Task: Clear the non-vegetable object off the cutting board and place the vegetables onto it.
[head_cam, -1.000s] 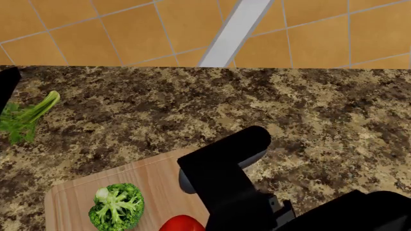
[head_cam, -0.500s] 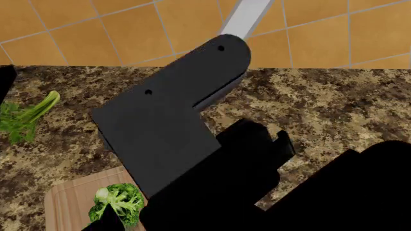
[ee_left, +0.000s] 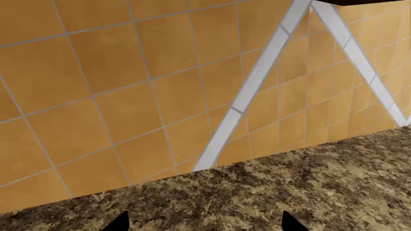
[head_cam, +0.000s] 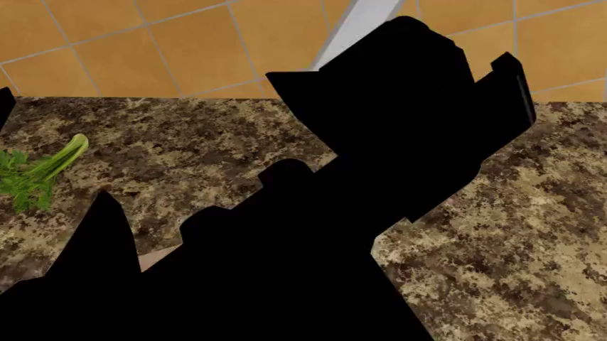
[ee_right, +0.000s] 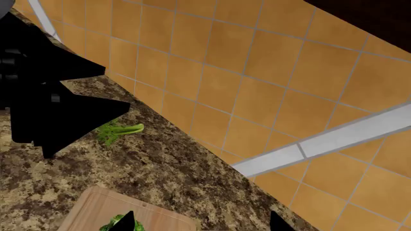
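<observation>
Raising the right arm (head_cam: 379, 142) high across the head view, blocking most of it; right gripper (ee_right: 200, 222) fingertips spread apart.

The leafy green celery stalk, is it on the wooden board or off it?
Off. The pale-green leafy celery stalk lies on the speckled stone counter, far from the light-wood cutting board, whose corner shows in the right wrist view.

Celery stalk (head_cam: 40, 173) lies on the worktop (head_cam: 512, 234) near its left edge, off the cutting board (ee_right: 90, 209). Board sits nearer the front edge. Broccoli head (ee_right: 115, 223) rests on the board. Tiled wall (head_cam: 142, 42) runs behind the worktop's back edge.
</observation>
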Tool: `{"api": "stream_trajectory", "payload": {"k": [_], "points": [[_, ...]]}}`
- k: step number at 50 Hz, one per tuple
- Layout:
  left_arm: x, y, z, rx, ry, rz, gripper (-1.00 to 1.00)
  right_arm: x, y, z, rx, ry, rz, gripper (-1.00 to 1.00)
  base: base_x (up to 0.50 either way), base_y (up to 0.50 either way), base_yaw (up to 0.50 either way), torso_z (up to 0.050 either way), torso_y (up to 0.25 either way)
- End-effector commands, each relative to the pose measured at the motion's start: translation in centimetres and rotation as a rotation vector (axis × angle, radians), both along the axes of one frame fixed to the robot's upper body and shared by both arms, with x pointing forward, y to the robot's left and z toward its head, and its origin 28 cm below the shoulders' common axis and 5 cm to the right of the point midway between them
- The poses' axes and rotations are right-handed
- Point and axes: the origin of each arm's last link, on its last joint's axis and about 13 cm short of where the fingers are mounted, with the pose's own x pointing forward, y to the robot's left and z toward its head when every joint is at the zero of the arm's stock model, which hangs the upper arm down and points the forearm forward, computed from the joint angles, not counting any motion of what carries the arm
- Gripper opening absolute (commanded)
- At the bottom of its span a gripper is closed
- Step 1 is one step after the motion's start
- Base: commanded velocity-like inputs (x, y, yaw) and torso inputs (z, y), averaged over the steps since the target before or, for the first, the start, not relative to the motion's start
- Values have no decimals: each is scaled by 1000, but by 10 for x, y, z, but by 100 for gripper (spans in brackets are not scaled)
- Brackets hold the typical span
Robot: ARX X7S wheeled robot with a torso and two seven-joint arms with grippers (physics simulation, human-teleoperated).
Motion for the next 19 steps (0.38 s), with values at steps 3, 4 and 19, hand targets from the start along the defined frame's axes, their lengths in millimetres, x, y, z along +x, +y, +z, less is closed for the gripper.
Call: {"api": "stream_trajectory", "payload": {"k": [3, 4, 19], "points": [[-4, -1, 9, -16, -47, -40, 100, -25, -4, 16, 48, -243, 13, 100, 0, 0, 0, 0, 0], [-6, -2, 10, -22, -51, -47, 100, -25, -7, 16, 63, -282, 5, 100, 0, 0, 0, 0, 0], [-11, 1, 11, -53, -86, -56, 100, -43, -17, 5, 221, -414, 68, 100, 0, 0, 0, 0, 0]]}}
